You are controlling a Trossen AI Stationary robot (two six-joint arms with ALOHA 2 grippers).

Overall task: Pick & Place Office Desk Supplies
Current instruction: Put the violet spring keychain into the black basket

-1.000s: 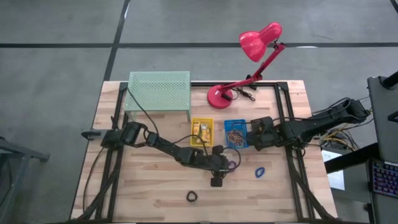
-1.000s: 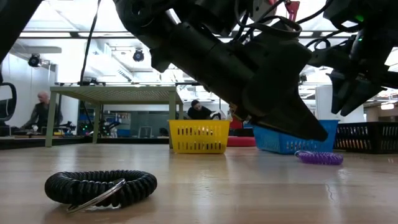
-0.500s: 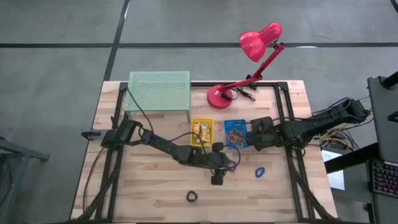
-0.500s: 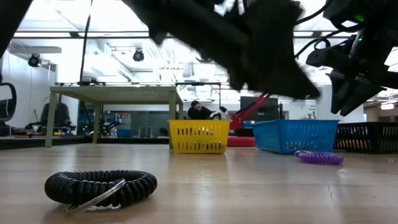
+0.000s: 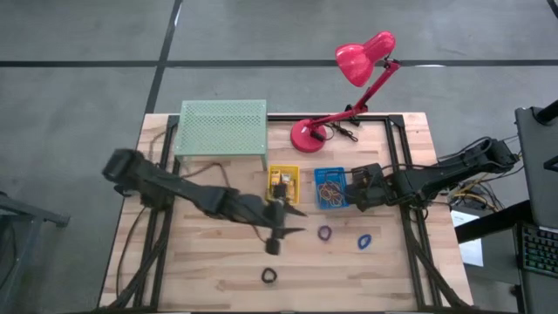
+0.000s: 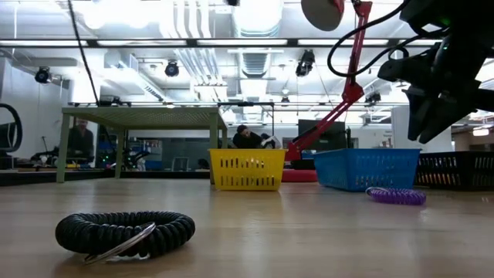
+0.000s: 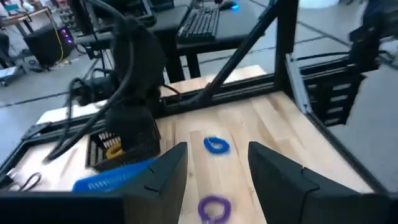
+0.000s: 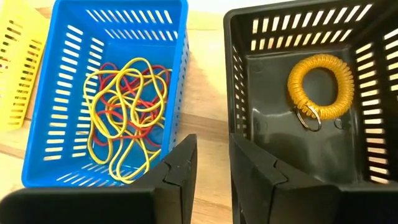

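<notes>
A purple coil ring [image 5: 324, 233], a blue coil ring [image 5: 364, 240] and a black coil ring with a key ring [image 5: 269, 276] lie flat on the wooden table. My left gripper [image 5: 293, 221] hangs open and empty well above the table, left of the purple ring [image 7: 214, 208]. My right gripper [image 8: 211, 168] hovers with its fingers slightly apart over the wall between the blue basket [image 8: 68, 93], which holds yellow and red rubber bands [image 8: 124, 112], and the black basket [image 8: 261, 93], which holds an orange coil ring [image 8: 320, 87]. A yellow basket [image 5: 282, 185] holds small packets.
A pale green mesh shelf [image 5: 222, 131] stands at the far left and a pink-red desk lamp [image 5: 349, 78] at the far middle. The near half of the table around the black coil [image 6: 123, 232] is bare wood. People move in the room beyond.
My left gripper has risen from just above the table beside the purple ring, going up and toward the table's left, out of the low view. It stays open and carries nothing. The purple ring stays on the table. My right arm has kept still.
</notes>
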